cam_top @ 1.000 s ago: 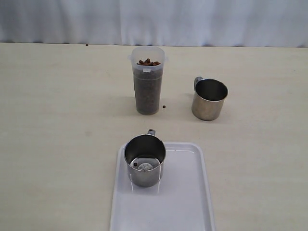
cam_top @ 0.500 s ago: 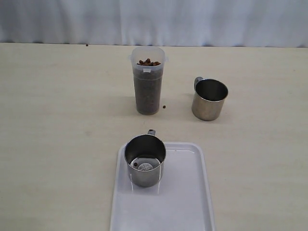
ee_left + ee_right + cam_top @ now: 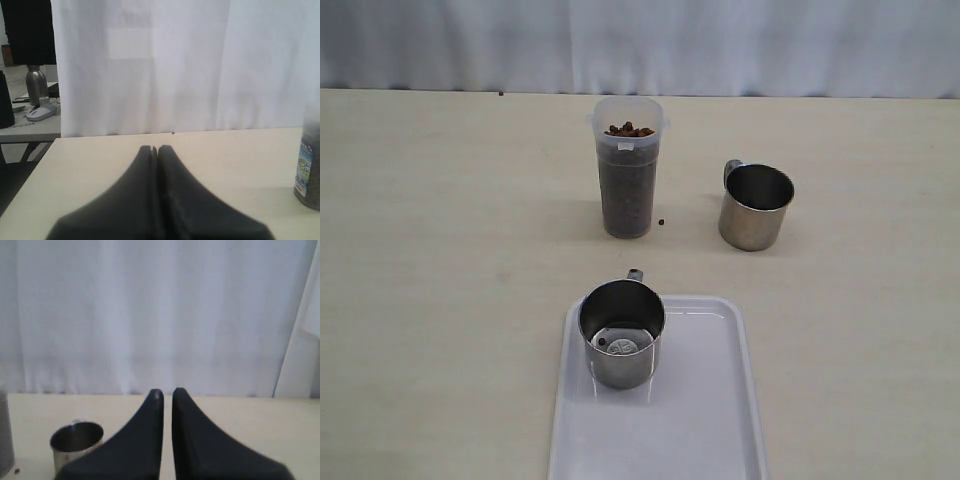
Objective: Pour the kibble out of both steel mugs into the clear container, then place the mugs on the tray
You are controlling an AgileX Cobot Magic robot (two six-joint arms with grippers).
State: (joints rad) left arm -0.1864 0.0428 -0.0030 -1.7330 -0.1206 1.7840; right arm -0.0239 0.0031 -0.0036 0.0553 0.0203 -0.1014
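Observation:
The clear container (image 3: 628,190) stands at the back middle of the table, filled nearly to the rim with kibble (image 3: 628,130). One steel mug (image 3: 620,335) stands upright on the far left part of the white tray (image 3: 700,400), with a single pellet inside. The other steel mug (image 3: 755,207) stands on the table to the container's right, and the right wrist view shows it too (image 3: 76,441). Neither gripper shows in the exterior view. My left gripper (image 3: 155,148) is shut and holds nothing. My right gripper (image 3: 167,391) is shut to a narrow slit, also holding nothing.
A stray pellet (image 3: 662,222) lies on the table beside the container's base. A white curtain hangs behind the table. In the left wrist view a separate desk with a steel bottle (image 3: 36,82) and a mouse (image 3: 41,112) stands beyond the table's edge.

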